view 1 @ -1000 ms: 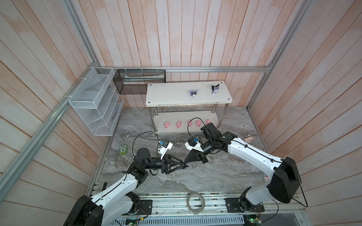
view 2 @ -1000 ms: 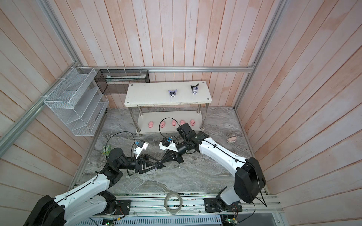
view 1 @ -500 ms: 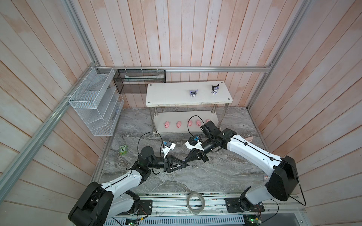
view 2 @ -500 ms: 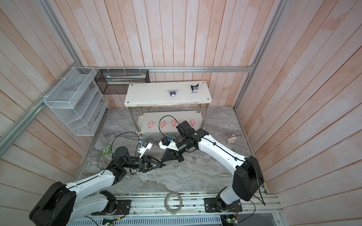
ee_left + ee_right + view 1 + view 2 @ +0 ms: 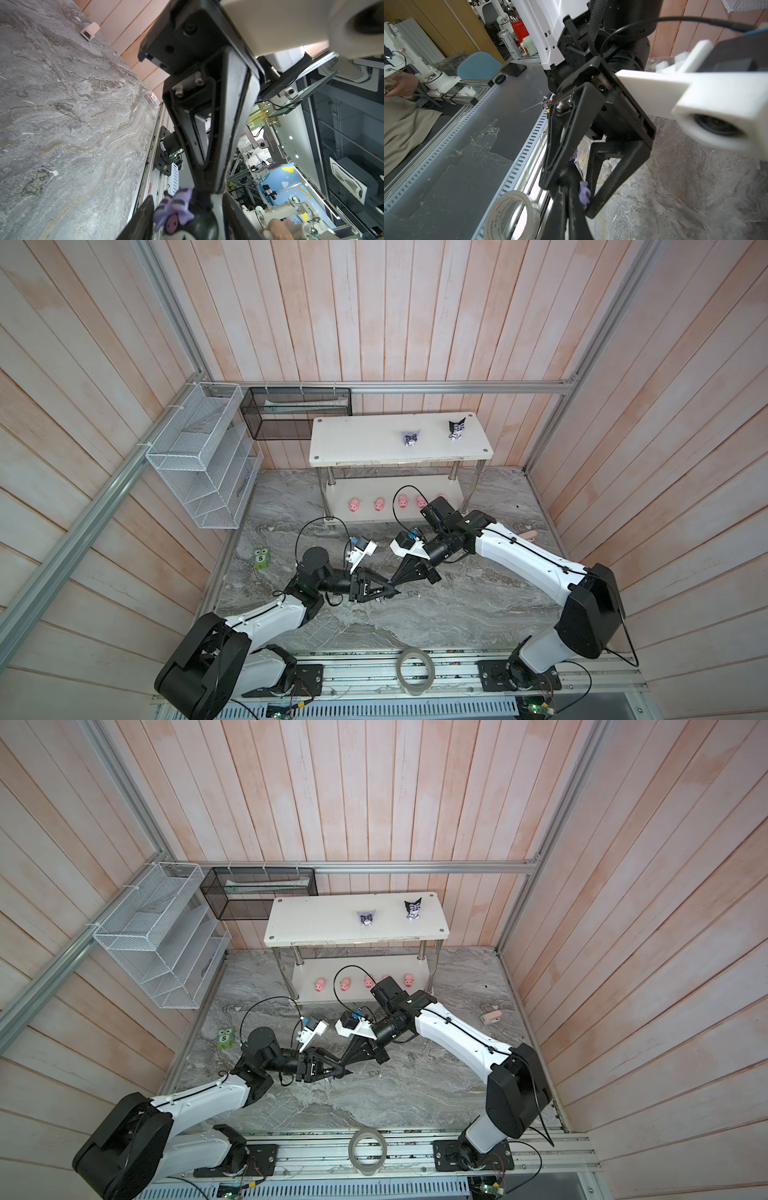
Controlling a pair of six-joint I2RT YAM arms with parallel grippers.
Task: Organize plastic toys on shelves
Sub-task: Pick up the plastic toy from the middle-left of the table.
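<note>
- Both top views: white two-tier rack of flat boards on chrome legs (image 5: 353, 443), well beyond the fingertips of both grippers. Its contents have not changed over the last second.
- Left gripper (image 5: 392, 589), black with triangular fingers: meets the right gripper tip to tip above the grey marbled tabletop (image 5: 457, 605). Its jaws have narrowed since a second ago, when they stood wider about the other's tip, and the arm behind it has folded in. In the left wrist view its fingers (image 5: 143, 216) are still parted, one on either side of the toy. One seems to brush the purple bow and the other shows a sliver of gap, so this is not yet a grip.
- Right gripper (image 5: 207, 187): fingers pressed together, pinching the toy by its black top. Unchanged.
- Tiny black, purple and white plastic figurine with pointed ears (image 5: 178, 218): at the right gripper's tip, between the left gripper's fingers.
- Two matching figurines (image 5: 411, 438) (image 5: 456, 429): on the rack's upper board, far ahead of both grippers.
- Row of tiny pink plastic pig figures (image 5: 345, 984): on the lower board, just behind the right gripper's wrist, one mostly hidden by the arm.
- Reading: the hand-over looks half made. The left jaws probably need to close before the right lets go, and the third figurine still has to reach the upper board.
</note>
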